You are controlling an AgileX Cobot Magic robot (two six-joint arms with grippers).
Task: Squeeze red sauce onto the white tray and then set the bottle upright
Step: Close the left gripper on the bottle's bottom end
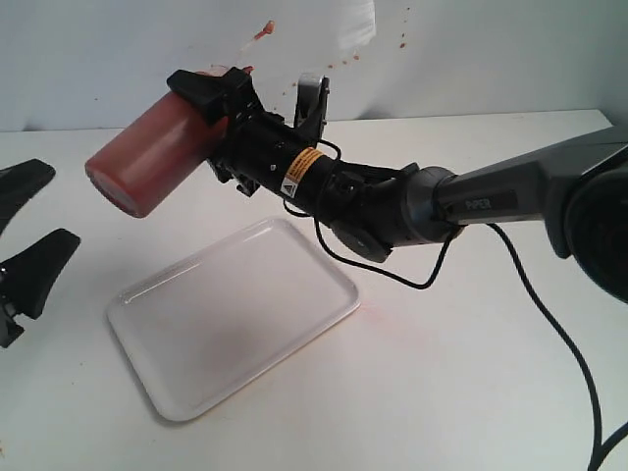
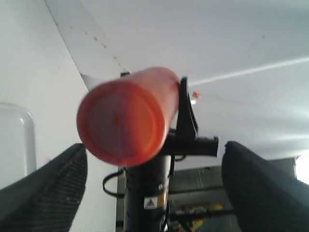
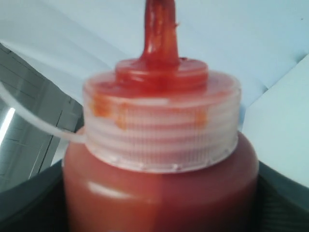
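Note:
My right gripper (image 1: 214, 128) is shut on the bottle (image 1: 152, 157) and holds it in the air, steeply tilted. Its flat base points down-left, beyond the far left corner of the white tray (image 1: 235, 314). The tray lies flat on the table, and no blob of red sauce shows on it. The right wrist view is filled by the bottle (image 3: 159, 188), its ribbed clear cap (image 3: 161, 121) and a nozzle full of red. At the left edge my left gripper (image 1: 29, 226) is open and empty. Its view looks at the bottle's round base (image 2: 120, 121).
Reddish splatter stains (image 1: 263, 31) mark the back wall above the bottle. A faint pink smear (image 1: 371, 312) lies on the table by the tray's right corner. The right arm's black cable (image 1: 549, 324) trails across the table on the right.

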